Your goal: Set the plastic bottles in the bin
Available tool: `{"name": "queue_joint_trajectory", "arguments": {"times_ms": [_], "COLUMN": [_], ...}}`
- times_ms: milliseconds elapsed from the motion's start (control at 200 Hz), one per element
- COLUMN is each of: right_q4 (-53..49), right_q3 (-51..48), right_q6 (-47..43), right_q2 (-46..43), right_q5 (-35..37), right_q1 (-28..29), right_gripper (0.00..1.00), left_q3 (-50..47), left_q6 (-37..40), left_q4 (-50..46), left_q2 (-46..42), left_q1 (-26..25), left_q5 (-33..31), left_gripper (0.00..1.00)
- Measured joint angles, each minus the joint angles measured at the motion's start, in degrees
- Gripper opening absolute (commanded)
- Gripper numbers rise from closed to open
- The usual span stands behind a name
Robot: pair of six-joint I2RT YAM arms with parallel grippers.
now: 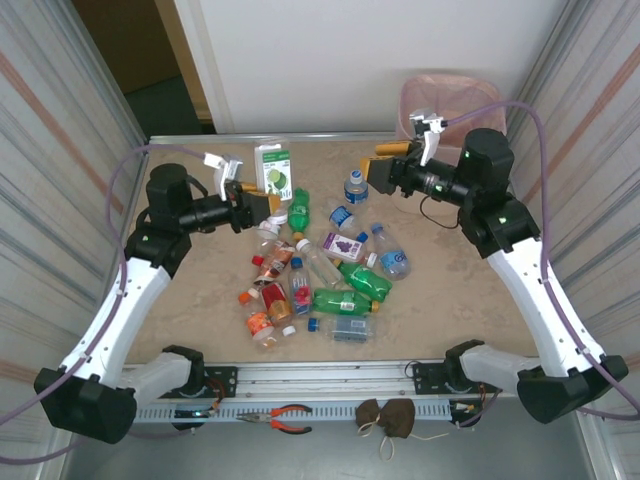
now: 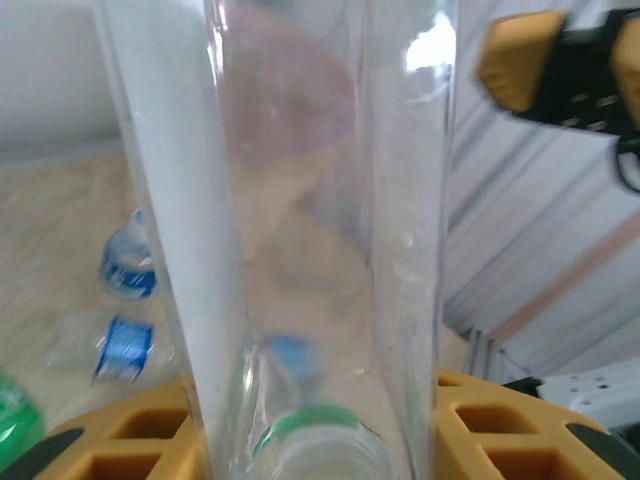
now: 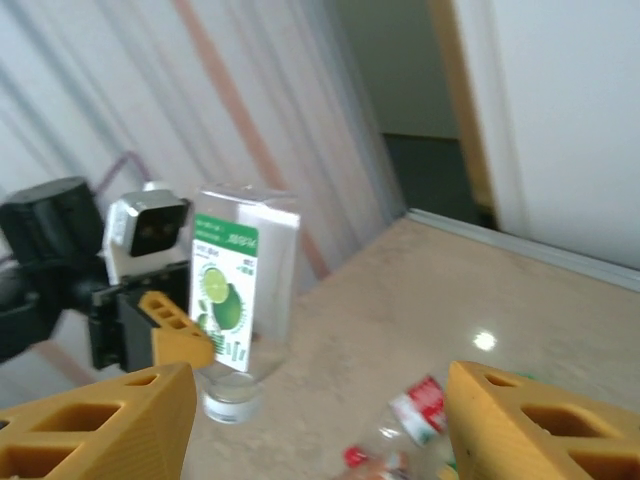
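From above: a beige stone-look table (image 1: 450,290) sits between ribbed metal walls (image 1: 60,150), with a white back wall and a dark doorway (image 1: 150,90) at 11 o'clock. The bin (image 1: 452,100), pale pink, stands off the table's far corner at 1 o'clock. The plastic bottles (image 1: 320,270) lie in a loose heap at the table's centre. At 10 o'clock of the heap, the left gripper (image 1: 262,205) pinches a clear bottle (image 1: 272,172) with a green lime label, lifted clear of the heap. At 1 o'clock of the heap, the right gripper (image 1: 380,165) hangs above the table with its claw spread, pointing toward the left gripper. Pliers (image 1: 280,418) and a brown pouch (image 1: 388,418) lie on the near ledge at 6 o'clock.

Left wrist view: the clear bottle runs up the middle, pressed between yellow fingers (image 2: 120,440) at 6 o'clock. Two blue-label bottles (image 2: 128,275) lie on the table at 9 o'clock. A yellow finger of the other arm shows at 2 o'clock.

Right wrist view: its own yellow fingers (image 3: 110,420) sit at 7 and 5 o'clock, well apart, with the table visible through the gap. At 9 o'clock the left claw holds the lime-label bottle. A red-label bottle (image 3: 415,415) lies on the table at 6 o'clock.
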Motion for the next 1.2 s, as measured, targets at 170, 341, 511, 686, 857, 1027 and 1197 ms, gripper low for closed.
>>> {"name": "queue_joint_trajectory", "arguments": {"times_ms": [170, 341, 511, 686, 857, 1027, 1197], "right_q4": [6.54, 10.08, 13.33, 14.49, 14.38, 14.10, 14.03], "right_q3": [1.57, 6.10, 8.70, 9.94, 9.99, 9.99, 9.99], "right_q6": [4.26, 6.60, 8.39, 9.25, 9.31, 8.90, 8.04], "right_q2": [3.32, 7.15, 8.96, 9.75, 9.81, 9.81, 9.79], "right_q5": [-5.49, -9.42, -12.48, -14.16, -14.64, -14.53, -14.38], "right_q1": [2.67, 5.46, 7.87, 9.70, 11.17, 12.15, 12.33], "right_gripper": [0.68, 0.70, 0.70, 0.66, 0.57, 0.48, 0.40], "left_q3": [0.00, 0.37, 2.62, 3.63, 4.55, 5.70, 6.05], "left_q6": [-3.85, -4.83, -4.07, -3.37, -3.10, -2.95, -2.93], "left_q4": [11.43, 16.28, 16.52, 16.59, 15.65, 15.47, 15.43], "left_q2": [0.07, 0.81, 2.19, 2.25, 2.43, 2.99, 3.15], "left_q1": [-2.36, -6.03, -8.90, -9.73, -10.25, -10.51, -10.93], "left_q5": [6.82, 10.91, 13.27, 14.05, 14.05, 14.14, 14.19], "left_gripper": [0.40, 0.40, 0.40, 0.41, 0.40, 0.41, 0.42]}}
